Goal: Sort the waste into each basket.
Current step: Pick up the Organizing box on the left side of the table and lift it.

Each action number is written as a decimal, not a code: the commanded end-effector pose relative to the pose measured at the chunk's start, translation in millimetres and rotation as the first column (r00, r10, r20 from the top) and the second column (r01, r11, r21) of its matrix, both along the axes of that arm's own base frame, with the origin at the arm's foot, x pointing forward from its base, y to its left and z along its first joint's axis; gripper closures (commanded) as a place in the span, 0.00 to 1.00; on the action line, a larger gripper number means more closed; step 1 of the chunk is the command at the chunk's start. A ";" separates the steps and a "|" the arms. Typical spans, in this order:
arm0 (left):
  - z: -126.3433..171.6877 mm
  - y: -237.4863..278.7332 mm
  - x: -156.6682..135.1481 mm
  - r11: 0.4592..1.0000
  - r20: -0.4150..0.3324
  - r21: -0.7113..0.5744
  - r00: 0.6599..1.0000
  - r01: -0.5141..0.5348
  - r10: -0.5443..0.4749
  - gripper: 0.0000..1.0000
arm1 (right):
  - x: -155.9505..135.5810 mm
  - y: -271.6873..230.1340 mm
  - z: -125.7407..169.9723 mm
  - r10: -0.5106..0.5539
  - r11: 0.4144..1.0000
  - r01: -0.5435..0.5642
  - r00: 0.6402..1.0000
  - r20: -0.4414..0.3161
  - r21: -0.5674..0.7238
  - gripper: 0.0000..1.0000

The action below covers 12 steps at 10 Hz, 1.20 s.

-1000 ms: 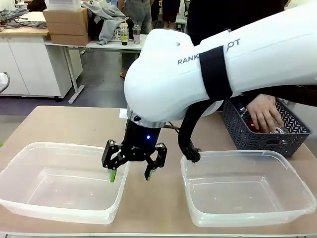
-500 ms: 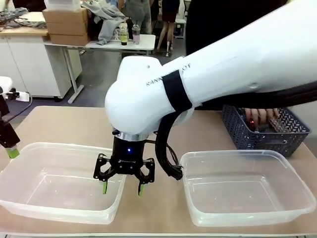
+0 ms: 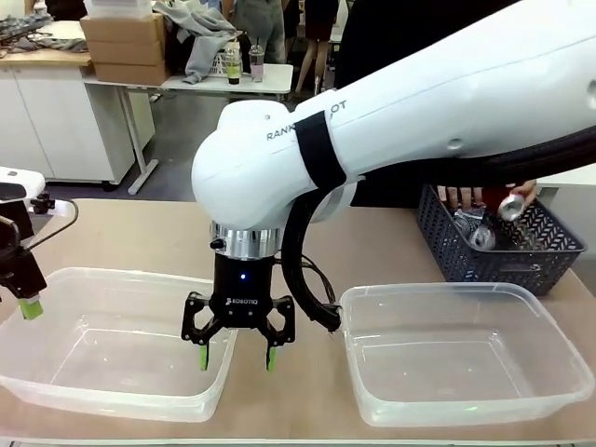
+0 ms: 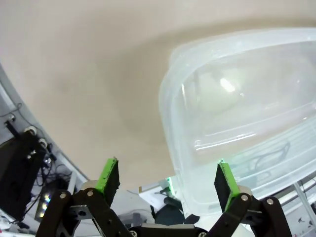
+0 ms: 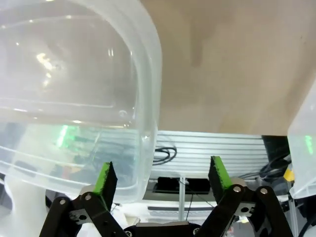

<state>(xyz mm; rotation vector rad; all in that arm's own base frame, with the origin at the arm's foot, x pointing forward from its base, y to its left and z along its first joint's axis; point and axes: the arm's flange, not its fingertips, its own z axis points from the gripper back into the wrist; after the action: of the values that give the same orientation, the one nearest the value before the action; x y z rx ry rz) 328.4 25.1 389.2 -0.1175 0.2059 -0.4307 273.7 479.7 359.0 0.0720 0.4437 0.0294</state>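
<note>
Clear plastic is the hazard. The right gripper [image 3: 237, 363] hangs low near the table's [image 3: 140, 233] near edge and straddles the left tub's [image 3: 102, 276] inner short wall, with one green pad inside and one outside. If those jaws come together, or the arm lifts or swings sideways, the wall could be caught. The tub could then be dragged, tipped, or shoved into the right tub [image 3: 438, 290] just beside it. The left gripper [image 4: 166, 176] hovers by the same tub's outer end, where a careless descent could clip the rim.

Both claws stand partly open with a plain gap between the pads, and neither holds anything. In the right wrist view the tub's rounded corner sits between the fingers, nearer one pad. Through the see-through wall I cannot tell whether that pad touches it.

None of the waste is sorted: both tubs hold nothing. Crushed cans lie in the dark lattice basket [image 3: 507, 261] by the table's far right edge, well apart from either claw. A person's hand [image 3: 458, 196] is above that basket, apparently with a can [image 3: 510, 205].
</note>
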 end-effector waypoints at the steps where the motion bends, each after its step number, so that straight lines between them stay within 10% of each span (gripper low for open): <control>1: -60.6 -14.6 -84.9 0.999 0.003 -0.008 0.999 0.032 -0.032 0.57 | 2.3 9.2 4.5 0.031 1.000 -0.031 0.999 -0.022 0.003 0.56; 2: -61.2 -15.8 -84.9 0.999 0.014 -0.035 1.000 0.022 -0.021 0.60 | 2.5 9.0 5.5 0.020 1.000 -0.020 1.000 0.006 0.005 0.71; 3: -62.4 -16.4 -84.4 0.999 0.012 -0.048 1.000 0.017 -0.016 1.00 | 2.5 10.2 2.9 0.012 1.000 -0.012 1.000 0.024 -0.001 1.00; 6: -67.9 -21.8 -86.1 0.996 -0.012 -0.084 1.000 0.025 -0.026 0.86 | 3.0 10.9 -0.2 -0.006 0.999 0.011 0.987 0.160 -0.032 0.90; 12: -50.8 -17.6 -79.9 0.992 0.041 -0.121 0.998 -0.044 0.049 1.00 | -1.2 7.4 -6.4 -0.023 0.999 0.030 0.974 0.227 -0.029 1.00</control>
<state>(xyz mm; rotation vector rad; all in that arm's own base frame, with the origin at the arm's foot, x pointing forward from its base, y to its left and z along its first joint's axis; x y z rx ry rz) 331.9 16.6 384.8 -0.2024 0.1928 -0.4117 276.9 489.2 357.1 0.0612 0.2730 0.0211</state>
